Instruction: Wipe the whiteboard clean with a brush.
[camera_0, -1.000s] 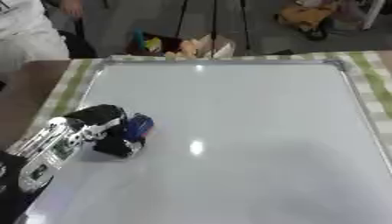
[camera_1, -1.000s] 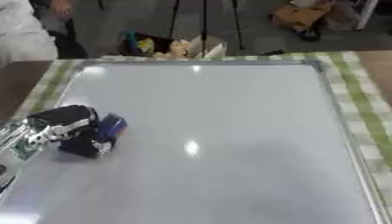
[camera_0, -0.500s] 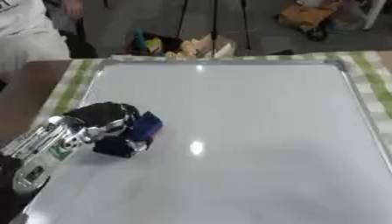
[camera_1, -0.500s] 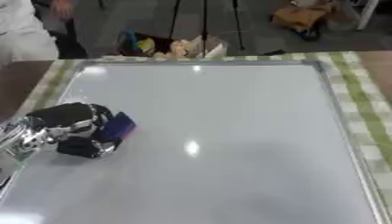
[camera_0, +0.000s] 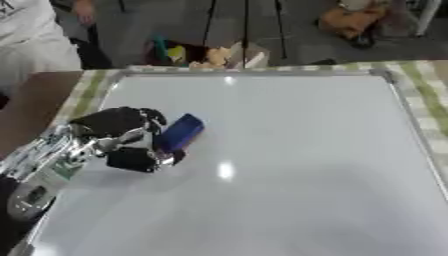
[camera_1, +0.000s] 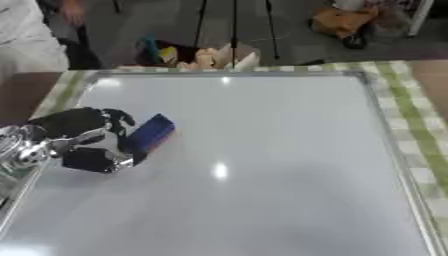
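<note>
A large whiteboard (camera_0: 289, 150) with a silver frame lies flat on the table and fills most of both views. Its surface looks bare and shiny, with no marks that I can make out. My left hand (camera_0: 118, 135) sits over the board's left part, fingers and thumb opened, with a blue brush (camera_0: 179, 133) at their tips. The brush juts out to the right of the hand, tilted, its lower end down at the board. My left arm (camera_0: 39, 167) comes in from the lower left. My right hand shows in neither view.
A green checked cloth (camera_1: 418, 120) runs along the board's right and far edges. Beyond the far edge stand a cardboard box with coloured items (camera_0: 210, 54) and tripod legs on the floor. A person in white (camera_0: 31, 35) stands at the far left.
My left hand has carried the blue brush up and to the right across the board's left part. The brush now sticks out further from the hand.
</note>
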